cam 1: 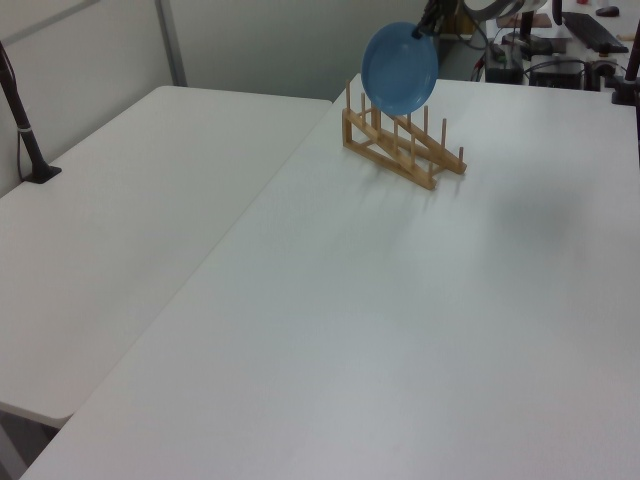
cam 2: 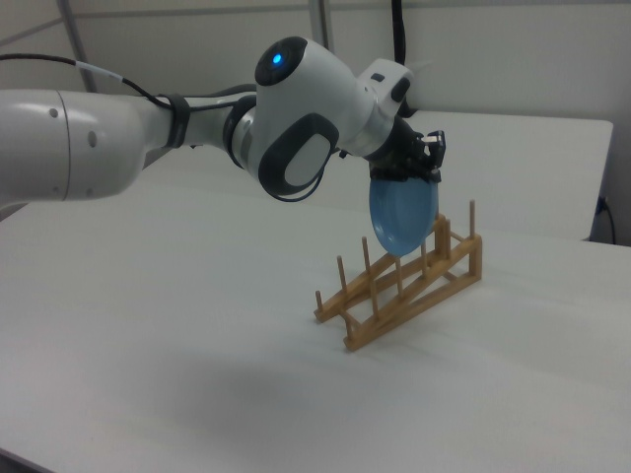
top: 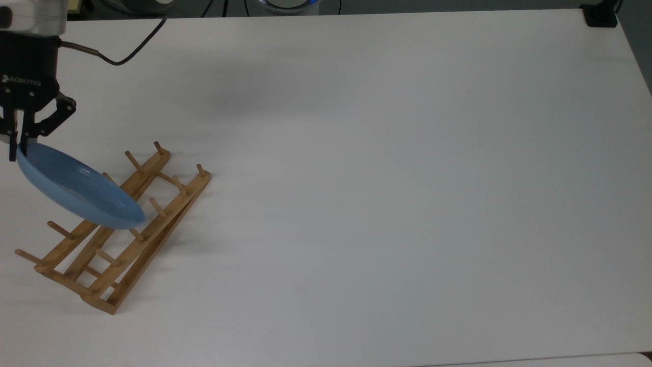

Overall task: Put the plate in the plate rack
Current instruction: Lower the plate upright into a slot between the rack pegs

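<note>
In the top view, your black two-finger end effector pinches the upper rim of the round, glossy light-blue plate, which hangs edge-down and slanted over the middle of the light-brown wooden plate rack on the white surface. The plate's lower edge overlaps pegs near the rack's middle, so you cannot read here whether it sits in a gap or above a peg. If it comes down on a peg top, expect it to twist in that single-point rim hold or shove the light rack sideways.

In the left view, the plate shows nearly face-on, its lower edge at about the height of the peg tips of the rack. That height reading is what the top view lacks.

In the right view, the plate appears close to upright, dipping between pegs toward the taller end of the rack, below the end effector. Its tilt against the pegs reads best here; a release while tilted could let it tip over.
</note>
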{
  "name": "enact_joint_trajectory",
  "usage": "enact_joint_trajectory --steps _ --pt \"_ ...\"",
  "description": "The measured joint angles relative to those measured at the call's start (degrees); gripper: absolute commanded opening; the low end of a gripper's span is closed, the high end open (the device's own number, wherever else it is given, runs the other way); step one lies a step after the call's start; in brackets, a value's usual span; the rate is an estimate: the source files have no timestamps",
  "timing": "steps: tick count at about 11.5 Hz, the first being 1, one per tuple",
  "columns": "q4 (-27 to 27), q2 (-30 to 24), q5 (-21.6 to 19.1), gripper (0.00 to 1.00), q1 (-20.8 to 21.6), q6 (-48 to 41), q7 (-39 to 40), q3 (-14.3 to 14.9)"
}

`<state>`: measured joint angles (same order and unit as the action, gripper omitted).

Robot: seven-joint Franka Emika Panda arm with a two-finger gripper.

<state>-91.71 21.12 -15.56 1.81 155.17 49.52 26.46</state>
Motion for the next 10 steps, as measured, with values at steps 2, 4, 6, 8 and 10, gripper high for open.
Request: enact_joint_trajectory --steps 2,4,6,8,10 --pt "0.0 0.8 -0.6 0.0 0.0 0.5 0.5 0.0" --pt "0.1 0.8 -0.9 0.0 0.0 0.6 1.9 -0.1" --pt "0.1 0.8 -1.2 0.0 0.1 0.6 3.4 -0.2" --pt "0.1 1.1 -4.9 0.0 0.2 0.6 5.8 -0.3" --pt "0.1 1.2 -8.3 0.0 0.3 0.6 8.6 -0.3"
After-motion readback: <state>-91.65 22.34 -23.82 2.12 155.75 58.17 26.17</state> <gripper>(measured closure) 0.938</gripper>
